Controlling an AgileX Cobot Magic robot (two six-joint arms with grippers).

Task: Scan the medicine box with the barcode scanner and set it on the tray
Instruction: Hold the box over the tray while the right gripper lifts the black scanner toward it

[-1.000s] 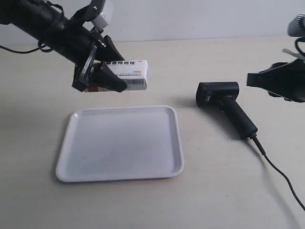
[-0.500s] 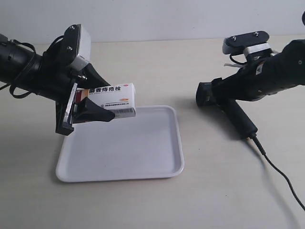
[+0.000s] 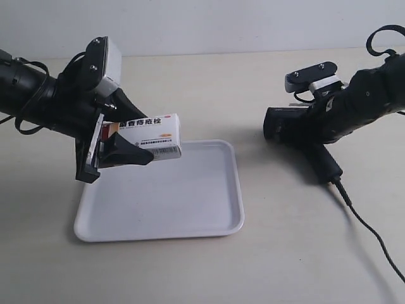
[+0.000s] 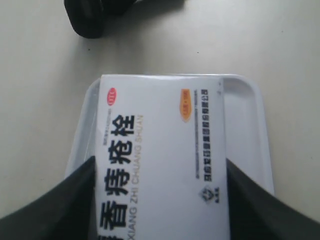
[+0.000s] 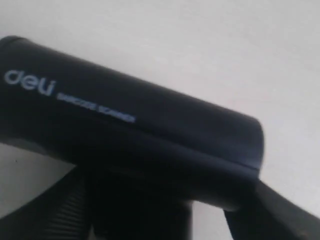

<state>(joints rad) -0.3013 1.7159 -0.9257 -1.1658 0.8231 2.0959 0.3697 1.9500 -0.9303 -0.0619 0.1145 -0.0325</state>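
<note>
A pale beige tabletop (image 3: 190, 272) is filling the scene, seen from a camera off the arms. A white rectangular tray (image 3: 190, 218) with rounded corners and a low rim is lying flat on it, toward that view's left. Two black robot arms are reaching in from opposite sides. The left arm (image 3: 38, 95), identified by its wrist camera and sitting at the exterior view's left, is holding the medicine box (image 3: 152, 135) in the air above the tray's far left corner; the left gripper (image 3: 120, 142) is clamping the white carton between its dark fingers (image 4: 60, 210), with the red and orange end nearest the gripper and the black Chinese lettering facing up. At the exterior view's right, the right arm (image 3: 367, 95) is lying low over the barcode scanner (image 3: 294, 126), which is resting on the table well apart from the tray, its thin black cable (image 3: 367, 228) trailing toward the near right corner. The right gripper (image 3: 310, 123) is sitting around the scanner's handle, but the close, blurred wrist picture is not showing whether it is gripping it. White "deli" lettering (image 5: 30, 82) is showing on the scanner's head.
</note>
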